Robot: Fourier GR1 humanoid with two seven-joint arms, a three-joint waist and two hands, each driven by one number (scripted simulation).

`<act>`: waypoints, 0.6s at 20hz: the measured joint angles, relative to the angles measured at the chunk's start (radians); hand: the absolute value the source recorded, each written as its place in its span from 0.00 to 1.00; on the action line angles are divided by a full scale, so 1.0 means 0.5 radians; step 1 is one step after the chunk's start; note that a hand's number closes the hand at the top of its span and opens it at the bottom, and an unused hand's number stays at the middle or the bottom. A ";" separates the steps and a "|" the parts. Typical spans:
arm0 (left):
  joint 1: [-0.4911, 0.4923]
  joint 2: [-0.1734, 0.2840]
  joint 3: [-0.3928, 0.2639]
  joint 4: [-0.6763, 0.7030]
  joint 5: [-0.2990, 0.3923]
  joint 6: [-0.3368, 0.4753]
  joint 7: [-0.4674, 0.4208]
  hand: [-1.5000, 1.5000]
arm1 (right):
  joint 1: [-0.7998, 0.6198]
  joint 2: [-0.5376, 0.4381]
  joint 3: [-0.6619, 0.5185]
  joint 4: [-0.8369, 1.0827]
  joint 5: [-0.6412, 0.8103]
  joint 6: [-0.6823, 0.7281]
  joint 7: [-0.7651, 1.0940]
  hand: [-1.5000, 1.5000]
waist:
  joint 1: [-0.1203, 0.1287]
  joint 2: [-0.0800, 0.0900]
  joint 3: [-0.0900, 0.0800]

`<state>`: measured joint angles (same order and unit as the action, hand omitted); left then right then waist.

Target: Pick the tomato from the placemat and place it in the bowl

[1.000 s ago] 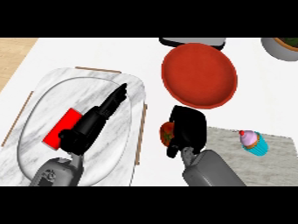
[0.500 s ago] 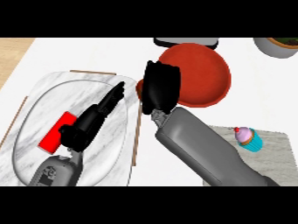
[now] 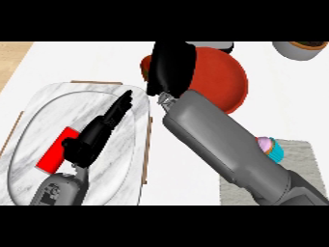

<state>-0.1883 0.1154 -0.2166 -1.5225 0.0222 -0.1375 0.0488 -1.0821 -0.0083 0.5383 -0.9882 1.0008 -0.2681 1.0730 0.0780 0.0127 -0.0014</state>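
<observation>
Head view: tomato not clearly visible; right hand (image 3: 171,65) covers the left rim of the red bowl (image 3: 220,79), fingers curled downward, and a small reddish bit shows at the hand's left edge, cannot tell if that is the tomato or bowl rim; so cannot tell what the hand grips, if anything; right forearm runs diagonally from lower right up to the bowl, hiding much of the grey placemat (image 3: 302,159) and part of the cupcake (image 3: 270,147); left hand (image 3: 99,130) lies over the marble tray (image 3: 32,120), fingers straight and pointing up-right, relaxed, holding nothing; it partly hides a red flat block (image 3: 56,154) under the palm; left forearm cut off at the lower edge; at top right, a pot (image 3: 302,48) is cut by the frame, contents hard to make out; a dark object behind the bowl is mostly hidden; counts: one bowl, one tray, one placemat, one cupcake, one pot, two hands.
</observation>
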 measured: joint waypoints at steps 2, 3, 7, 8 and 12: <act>0.010 0.010 0.014 -0.021 0.006 -0.003 0.004 0.50 | -0.041 0.001 -0.030 0.146 0.014 -0.051 -0.025 1.00 | -0.020 -0.002 0.000; 0.007 0.017 0.025 -0.032 0.017 -0.011 0.017 0.50 | -0.073 0.002 -0.052 0.234 0.035 -0.075 -0.036 1.00 | -0.024 0.000 0.000; 0.044 0.033 0.054 -0.050 0.023 -0.011 0.021 0.50 | -0.169 -0.013 -0.126 0.493 0.165 -0.156 -0.072 1.00 | -0.061 -0.005 0.001; 0.051 0.027 0.053 -0.048 0.010 -0.001 0.007 0.50 | -0.172 -0.012 -0.140 0.551 0.202 -0.198 -0.090 1.00 | -0.070 -0.006 0.001; 0.058 0.034 0.066 -0.072 0.019 -0.015 0.029 0.50 | -0.178 -0.037 -0.228 0.803 0.284 -0.362 -0.165 1.00 | -0.083 -0.005 0.002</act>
<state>-0.1595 0.1323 -0.1837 -1.5584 0.0317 -0.1452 0.0634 -1.1708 -0.0266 0.4244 -0.5864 1.1430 -0.4491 0.9905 0.0367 0.0104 -0.0005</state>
